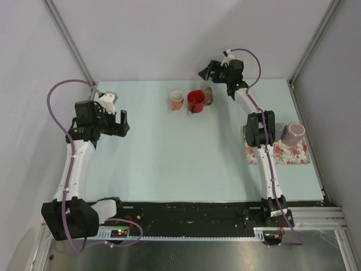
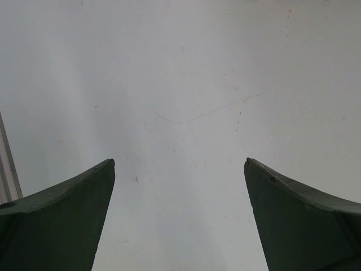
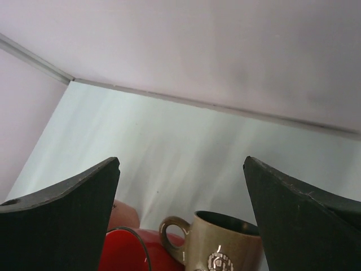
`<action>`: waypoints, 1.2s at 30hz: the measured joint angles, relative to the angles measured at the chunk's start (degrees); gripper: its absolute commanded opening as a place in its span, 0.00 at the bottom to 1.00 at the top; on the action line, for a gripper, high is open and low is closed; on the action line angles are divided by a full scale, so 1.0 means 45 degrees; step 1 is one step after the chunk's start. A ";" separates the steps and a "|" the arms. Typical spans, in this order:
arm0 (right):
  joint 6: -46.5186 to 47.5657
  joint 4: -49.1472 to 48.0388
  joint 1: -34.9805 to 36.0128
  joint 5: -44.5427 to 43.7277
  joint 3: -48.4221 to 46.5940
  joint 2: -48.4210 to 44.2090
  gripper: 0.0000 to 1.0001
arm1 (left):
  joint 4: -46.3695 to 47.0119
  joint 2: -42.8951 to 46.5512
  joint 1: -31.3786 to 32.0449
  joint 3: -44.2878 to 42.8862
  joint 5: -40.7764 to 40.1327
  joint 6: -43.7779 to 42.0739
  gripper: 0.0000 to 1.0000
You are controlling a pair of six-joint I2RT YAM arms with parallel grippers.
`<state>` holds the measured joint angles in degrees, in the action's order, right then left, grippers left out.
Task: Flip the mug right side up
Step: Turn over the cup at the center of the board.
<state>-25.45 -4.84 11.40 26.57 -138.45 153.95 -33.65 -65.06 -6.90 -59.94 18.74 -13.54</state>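
Three mugs are close together at the back of the table: a pink mug (image 1: 177,100), a red mug (image 1: 196,101) and a brown mug (image 1: 208,96). My right gripper (image 1: 210,70) is open and empty, raised above and just behind the brown mug. In the right wrist view the brown mug (image 3: 225,245) lies on its side, mouth toward the back wall, with its handle to the left, low between the open fingers of my right gripper (image 3: 181,161), beside the red mug (image 3: 132,254). A mauve mug (image 1: 293,134) appears to sit bottom up on a floral cloth (image 1: 282,153). My left gripper (image 1: 122,123) is open and empty at the left.
A grey mug (image 1: 279,130) stands beside the mauve one, partly hidden by the right arm. Metal frame posts and white walls close in the back and sides. The left wrist view shows my left gripper (image 2: 179,162) over bare table only.
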 measured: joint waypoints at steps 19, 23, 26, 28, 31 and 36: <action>0.0816 0.0024 0.0058 0.2312 0.1617 -0.0408 0.87 | -0.0019 -0.0733 -0.0107 -0.0010 0.0889 0.0131 1.00; 0.1137 0.0189 -0.0083 0.2730 0.2710 -0.1205 0.82 | -0.0015 -0.0704 -0.0107 -0.0010 0.0981 0.0136 1.00; 0.1569 0.0563 -0.0160 0.3109 0.3186 -0.1705 0.80 | -0.0015 -0.0699 -0.0107 -0.0010 0.0996 0.0146 1.00; 0.1851 0.0967 -0.0204 0.3415 0.3521 -0.2098 0.78 | -0.0010 -0.0699 -0.0112 -0.0010 0.1010 0.0223 1.00; 0.2215 0.1375 -0.0306 0.3798 0.4177 -0.2691 0.77 | -0.0015 -0.0699 -0.0126 -0.0010 0.1044 0.0243 1.00; 0.2885 0.1758 -0.0461 0.4231 0.5620 -0.3687 0.79 | -0.0010 -0.0627 -0.0146 -0.0010 0.1219 0.0296 1.00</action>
<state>-12.47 3.07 9.32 45.60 -113.16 137.36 -33.69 -67.88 -7.55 -59.99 24.23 -12.21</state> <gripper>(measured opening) 0.773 0.996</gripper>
